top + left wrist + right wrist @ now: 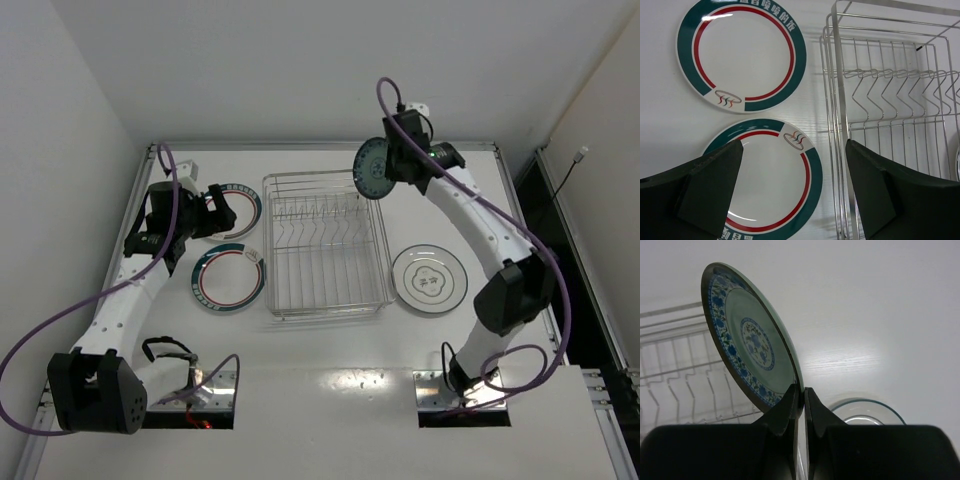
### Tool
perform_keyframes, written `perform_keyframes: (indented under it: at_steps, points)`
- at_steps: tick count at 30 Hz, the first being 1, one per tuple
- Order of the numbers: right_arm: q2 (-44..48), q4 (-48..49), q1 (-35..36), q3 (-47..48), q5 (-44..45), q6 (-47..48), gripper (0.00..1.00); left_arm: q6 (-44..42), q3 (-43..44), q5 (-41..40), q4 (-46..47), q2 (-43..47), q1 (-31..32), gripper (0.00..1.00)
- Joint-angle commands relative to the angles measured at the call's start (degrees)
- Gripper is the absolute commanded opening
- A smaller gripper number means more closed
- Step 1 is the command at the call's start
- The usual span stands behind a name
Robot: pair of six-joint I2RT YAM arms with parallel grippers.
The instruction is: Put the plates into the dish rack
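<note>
My right gripper [392,165] is shut on the rim of the small teal patterned plate [373,170], holding it on edge in the air over the far right corner of the silver wire dish rack [325,245]; the plate [747,355] is in the upper left of the right wrist view. My left gripper [205,215] is open, held above the two white plates with green-and-red rims: the far one [740,52] and the near one [772,180], which lie flat left of the rack [880,100]. The pale grey plate [429,278] lies flat right of the rack.
The rack's upright prongs [322,212] hold no plates. White walls stand to the left, behind and to the right of the table [330,390]. Purple cables trail from both arms.
</note>
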State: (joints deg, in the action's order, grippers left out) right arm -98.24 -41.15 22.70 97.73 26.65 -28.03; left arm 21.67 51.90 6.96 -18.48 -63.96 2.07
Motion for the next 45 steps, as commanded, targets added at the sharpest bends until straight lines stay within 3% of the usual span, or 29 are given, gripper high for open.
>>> perform_keyframes:
  at_steps: [1,19,37,45]
  points:
    - [-2.0,-5.1,2.3,5.0,11.9,-0.1,0.0,-0.2,2.1,-0.5,0.5,0.1,0.1,0.82]
    - [-17.9,-19.5,13.1,13.7,25.6,-7.9,0.0,-0.2,2.6,-0.5,0.5,-0.5,0.1,0.82]
    - [-11.6,-18.3,14.6,13.5,30.9,-8.3,0.0,-0.2,2.6,-0.5,0.5,-0.5,0.1,0.82]
    - [-14.8,-19.0,14.7,12.8,31.4,-8.8,0.0,-0.2,2.6,-0.5,0.5,-0.5,0.1,0.82]
